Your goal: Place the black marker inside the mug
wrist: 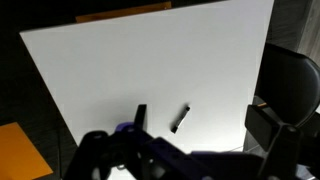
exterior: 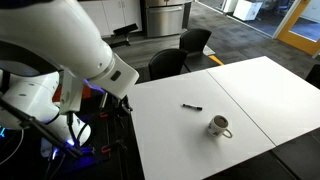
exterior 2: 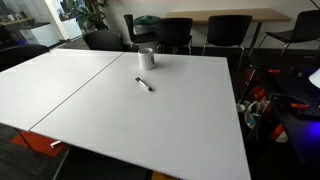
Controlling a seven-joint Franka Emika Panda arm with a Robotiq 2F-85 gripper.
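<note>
The black marker (exterior: pixel 191 106) lies flat on the white table (exterior: pixel 165 135), a short way from the whitish-grey mug (exterior: pixel 219 126), which stands upright with its handle to the side. Both also show in an exterior view, marker (exterior 2: pixel 145 84) and mug (exterior 2: pixel 147 58). In the wrist view the marker (wrist: pixel 180 118) lies on the table well below my gripper (wrist: pixel 200 116), whose two dark fingers are spread apart and empty. The mug is out of the wrist view. My arm (exterior: pixel 70 50) hangs high beside the table's edge.
Black office chairs (exterior: pixel 168 63) stand along the table's far side and appear behind the mug in an exterior view (exterior 2: pixel 175 30). A seam (exterior 2: pixel 75 90) joins two tabletops. Cables and the robot base (exterior: pixel 60 135) sit beside the table. A chair (wrist: pixel 295 85) borders the table edge.
</note>
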